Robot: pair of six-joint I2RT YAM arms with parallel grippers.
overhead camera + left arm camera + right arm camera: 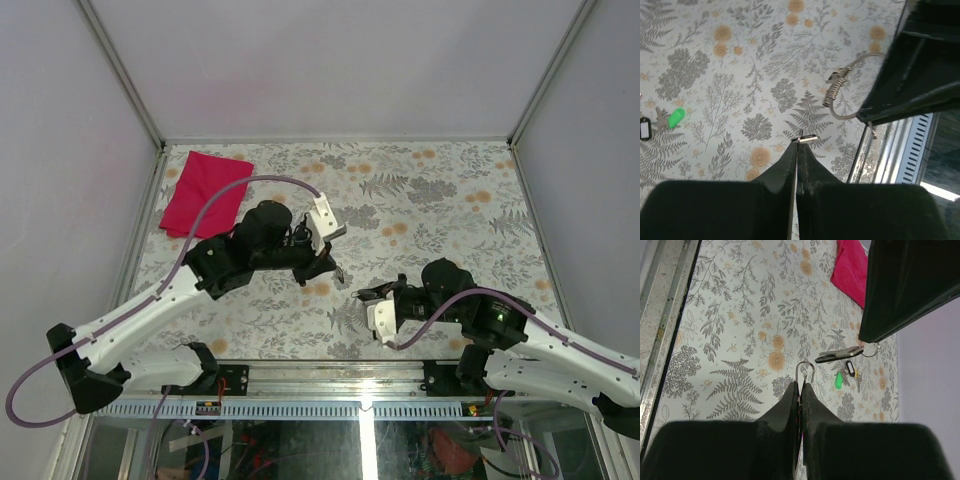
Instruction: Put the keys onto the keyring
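Observation:
My left gripper (799, 141) is shut on a small key (808, 138), held edge-on well above the table. In the right wrist view that key (839, 355) sticks out from the left fingers (900, 295), with a small loop (871, 350) at its end. My right gripper (803, 385) is shut on the silver wire keyring (805, 368). In the left wrist view the keyring (836, 90) arcs out from the right fingers (912, 75). In the top view the two grippers (338, 262) (366, 294) are close together but apart.
A loose key with a black loop head (850, 368) lies beside a bright green piece (840, 380) on the floral table, also in the left wrist view (645, 131) (676, 118). A red cloth (203, 192) lies back left. The metal front rail (900, 150) is near.

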